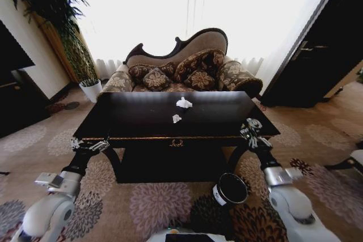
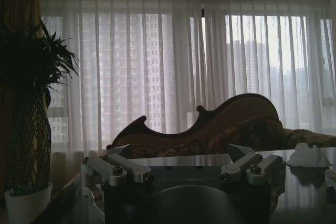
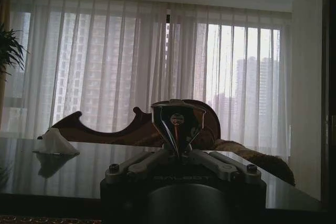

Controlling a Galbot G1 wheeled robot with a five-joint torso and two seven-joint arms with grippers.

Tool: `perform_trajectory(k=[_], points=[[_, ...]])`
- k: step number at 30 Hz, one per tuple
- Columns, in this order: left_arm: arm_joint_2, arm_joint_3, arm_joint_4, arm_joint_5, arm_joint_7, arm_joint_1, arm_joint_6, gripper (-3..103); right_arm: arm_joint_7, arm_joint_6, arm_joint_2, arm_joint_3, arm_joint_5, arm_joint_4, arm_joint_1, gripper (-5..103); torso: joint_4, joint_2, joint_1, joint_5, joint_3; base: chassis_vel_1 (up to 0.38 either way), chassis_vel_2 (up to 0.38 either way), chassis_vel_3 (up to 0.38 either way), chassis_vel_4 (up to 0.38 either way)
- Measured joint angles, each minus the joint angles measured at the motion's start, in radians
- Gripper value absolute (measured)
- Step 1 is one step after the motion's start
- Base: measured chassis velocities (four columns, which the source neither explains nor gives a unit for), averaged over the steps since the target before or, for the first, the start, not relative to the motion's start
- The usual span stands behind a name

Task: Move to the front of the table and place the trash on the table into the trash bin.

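On the table (image 1: 136, 118), two trash wads (image 1: 183, 103) lie beyond left fingers (image 2: 119, 153) spread, right fingers (image 3: 178, 124) closed on a crumpled wrapper.

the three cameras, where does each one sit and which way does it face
Head view: high on the robot, looking down at the dark glossy wooden table and small round black trash bin; both arms show, left tool, right tool.
Left wrist view: level with the tabletop, facing the curtained window; left tool open.
Right wrist view: same height and facing; right tool shut.
Shared: the crumpled white tissue and the brown patterned sofa.
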Motion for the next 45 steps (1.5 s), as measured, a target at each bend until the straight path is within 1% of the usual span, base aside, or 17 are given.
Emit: perform_trajectory(k=[1, 2, 3, 5, 6, 9, 11, 15, 19, 21, 24, 26, 35, 36, 38, 40, 45], points=[[0.0, 0.0, 0.0, 0.0, 0.0, 0.0, 0.0, 100, -0.005, 0.03, 0.026, -0.001, -0.032, -0.033, -0.008, 0, 0.0001, 0.0, 0.0, 0.0, 0.0, 0.0, 0.0, 0.0, 0.0], [0.0, 0.0, 0.0, 0.0, 0.0, 0.0, 0.0, 100, -0.008, 0.047, 0.04, -0.006, -0.052, -0.052, -0.012, 0, -0.0001, 0.0, 0.0, 0.0001, 0.0, 0.0, 0.0, 0.0, 0.0], [0.0, 0.0, 0.0, 0.0, 0.0, 0.0, 0.0, 100, -0.008, 0.047, 0.04, -0.006, -0.052, -0.052, -0.012, 0, -0.0001, 0.0, 0.0, 0.0001, 0.0, 0.0, 0.0, 0.0, 0.0], [0.0, 0.0, 0.0, 0.0, 0.0, 0.0, 0.0, 100, -0.01, 0.093, 0.076, -0.031, -0.099, -0.115, -0.015, 0, -0.0001, 0.0, 0.0, 0.0002, 0.0, 0.0, 0.0, 0.0, 0.0], [0.0, 0.0, 0.0, 0.0, 0.0, 0.0, 0.0, 100, -0.01, 0.093, 0.076, -0.031, -0.099, -0.115, -0.015, 0, -0.0001, 0.0, 0.0, 0.0002, 0.0, 0.0, 0.0, 0.0, 0.0], [0.0, 0.0, 0.0, 0.0, 0.0, 0.0, 0.0, 100, -0.008, 0.125, 0.108, -0.056, -0.128, -0.176, -0.005, 0, 0.0001, 0.0, 0.0, 0.0002, 0.0, 0.0, 0.0, 0.0, 0.0], [0.0, 0.0, 0.0, 0.0, 0.0, 0.0, 0.0, 100, -0.008, 0.133, 0.115, -0.061, -0.137, -0.192, -0.003, 0, 0.0, 0.0, 0.0, 0.0001, 0.0, 0.0, 0.0, 0.0, 0.0], [0.0, 0.0, 0.0, 0.0, 0.0, 0.0, 0.0, 100, -0.004, 0.172, 0.135, -0.077, -0.194, -0.26, 0.012, 0, 0.0, 0.0, 0.0, 0.0001, 0.0, 0.0, 0.0, 0.0, 0.0], [0.0, 0.0, 0.0, 0.0, 0.0, 0.0, 0.0, 100, 0.001, 0.197, 0.142, -0.086, -0.213, -0.325, 0.028, 0, 0.0001, 0.0, 0.0, 0.0001, 0.0, 0.0, 0.0, 0.0, 0.0], [0.0, 0.0, 0.0, 0.0, 0.0, 0.0, 0.0, 100, 0.005, 0.224, 0.142, -0.104, -0.233, -0.405, 0.046, 0, -0.0001, 0.0, 0.0, 0.0, 0.0, 0.0, 0.0, 0.0, 0.0], [0.0, 0.0, 0.0, 0.0, 0.0, 0.0, 0.0, 100, 0.009, 0.238, 0.142, -0.114, -0.254, -0.458, 0.062, 0, 0.0, 0.0, 0.0, 0.0002, 0.0, 0.0, 0.0, 0.0, 0.0], [0.0, 0.0, 0.0, 0.0, 0.0, 0.0, 0.0, 100, 0.025, 0.261, 0.143, -0.131, -0.29, -0.555, 0.1, 0, 0.0, 0.0, 0.0, 0.0004, 0.0, 0.0, 0.0, 0.0, 0.0], [0.0, 0.0, 0.0, 0.0, 0.0, 0.0, 0.0, 100, 0.046, 0.263, 0.146, -0.178, -0.312, -0.687, 0.162, 0, 0.0001, 0.0, 0.0, 0.0001, 0.0, 0.0, 0.0, 0.0, 0.0], [0.0, 0.0, 0.0, 0.0, 0.0, 0.0, 0.0, 100, 0.05, 0.264, 0.144, -0.187, -0.322, -0.735, 0.18, 0, 0.0001, 0.0, 0.0, 0.0001, 0.0, 0.0, 0.0, 0.0, 0.0], [0.0, 0.0, 0.0, 0.0, 0.0, 0.0, 0.0, 100, 0.053, 0.268, 0.14, -0.194, -0.329, -0.774, 0.192, 0, 0.0, 0.0, 0.0, 0.0002, 0.0, 0.0, 0.0, 0.0, 0.0], [0.0, 0.0, 0.0, 0.0, 0.0, 0.0, 0.0, 100, 0.062, 0.275, 0.124, -0.208, -0.337, -0.882, 0.228, 0, -0.0001, 0.0, 0.0, 0.0003, 0.0, 0.0, 0.0, 0.0, 0.0], [0.0, 0.0, 0.0, 0.0, 0.0, 0.0, 0.0, 100, 0.071, 0.244, 0.108, -0.219, -0.291, -0.974, 0.278, 0, 0.0, 0.0, 0.0, 0.0002, 0.0, 0.0, 0.0, 0.0, 0.0]])
